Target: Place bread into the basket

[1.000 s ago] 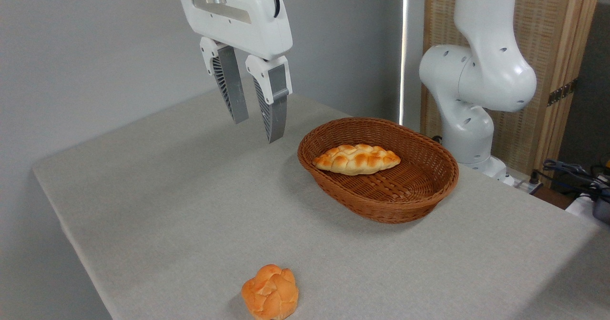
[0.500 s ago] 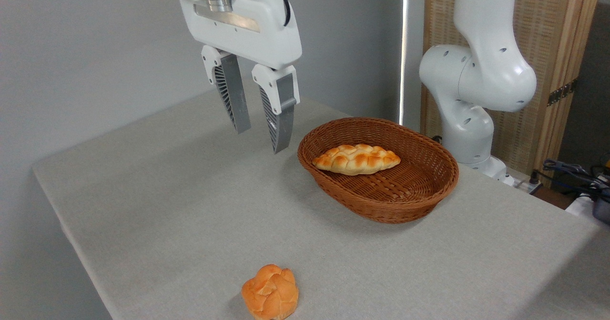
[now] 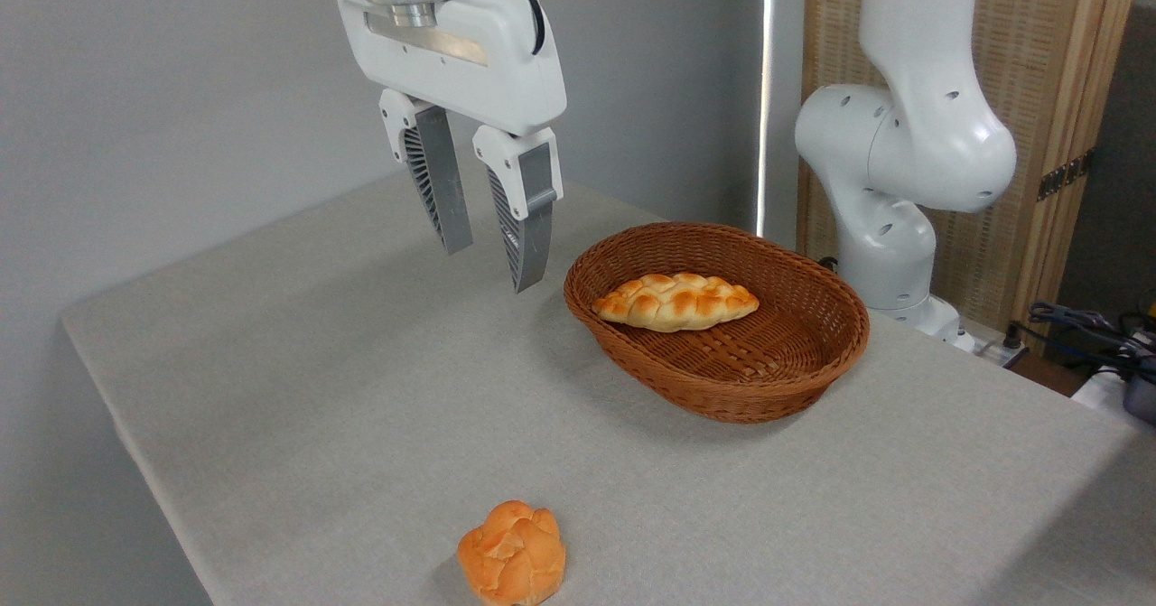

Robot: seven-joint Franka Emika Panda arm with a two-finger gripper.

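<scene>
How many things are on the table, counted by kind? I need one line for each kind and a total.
Braided bread loaf, lying in the basket: 1
Round orange bun, at the front edge of the table: 1
Brown wicker basket: 1
Total: 3

Braided golden bread [image 3: 675, 301] lies inside wicker basket [image 3: 777, 387].

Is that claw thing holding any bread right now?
No, the gripper hangs open and empty above the table, while the bread lies in the basket beside it.
</scene>
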